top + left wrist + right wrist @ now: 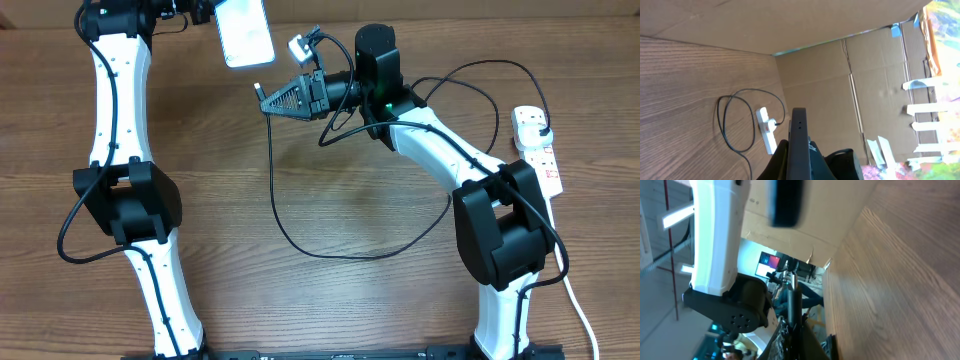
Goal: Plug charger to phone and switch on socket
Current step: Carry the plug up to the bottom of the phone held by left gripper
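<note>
My left gripper (207, 10) is shut on the phone (245, 32) and holds it raised at the table's far edge, its lit screen facing up. In the left wrist view the phone's dark edge (799, 135) stands between the jaws (799, 162). My right gripper (270, 100) is shut on the charger's connector tip (259, 89), just below and right of the phone and apart from it. The black cable (300, 245) loops over the table to a plug (536, 125) in the white socket strip (545, 160). In the right wrist view the tip (793, 292) rises from the jaws (792, 330) and the phone (787, 202) is a blur.
The socket strip (766, 131) and cable (726, 127) also show in the left wrist view, with cardboard walls (840, 90) behind the table. The left arm's white link (715, 235) fills the right wrist view's left side. The strip's white cord (578, 300) runs toward the front right.
</note>
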Robot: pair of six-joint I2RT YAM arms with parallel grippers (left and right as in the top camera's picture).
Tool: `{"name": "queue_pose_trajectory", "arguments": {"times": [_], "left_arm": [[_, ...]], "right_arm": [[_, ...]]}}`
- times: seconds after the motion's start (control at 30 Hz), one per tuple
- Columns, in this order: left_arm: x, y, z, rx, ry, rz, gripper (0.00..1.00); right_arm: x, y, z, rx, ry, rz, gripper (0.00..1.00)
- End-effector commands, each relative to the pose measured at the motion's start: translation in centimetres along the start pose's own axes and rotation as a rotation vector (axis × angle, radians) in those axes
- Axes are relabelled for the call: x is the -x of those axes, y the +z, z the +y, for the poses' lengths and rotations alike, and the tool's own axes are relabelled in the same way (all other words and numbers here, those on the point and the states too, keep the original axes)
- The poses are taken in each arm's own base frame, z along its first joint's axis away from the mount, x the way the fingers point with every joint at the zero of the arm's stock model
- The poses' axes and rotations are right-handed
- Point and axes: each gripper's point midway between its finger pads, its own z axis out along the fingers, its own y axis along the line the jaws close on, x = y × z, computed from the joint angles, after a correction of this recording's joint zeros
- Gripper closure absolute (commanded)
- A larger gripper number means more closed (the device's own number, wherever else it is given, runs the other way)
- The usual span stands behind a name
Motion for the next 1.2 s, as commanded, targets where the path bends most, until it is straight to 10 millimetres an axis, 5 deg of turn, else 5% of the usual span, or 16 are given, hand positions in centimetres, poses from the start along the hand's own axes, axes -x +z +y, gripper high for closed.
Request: {"name": "queue_pose_trajectory", "arguments": {"times": [0.0, 0.47, 1.17], "left_arm": [[-0.3, -0.3, -3.5, -0.023, 0.032, 0.001, 0.96], [0.1, -0.1, -3.1, 0.001, 0.015, -0.028, 0.96], [-0.1, -0.1, -3.3, -0.01, -0.012, -0.014, 0.96]], "right_arm": [[1.0, 0.0, 0.3, -0.006, -0.02, -0.033, 0.96], [3.6, -0.2, 1.2, -0.021, -0.144, -0.156, 0.96], [3.5, -0.2, 0.9, -0.026, -0.122, -0.153, 0.96]]}}
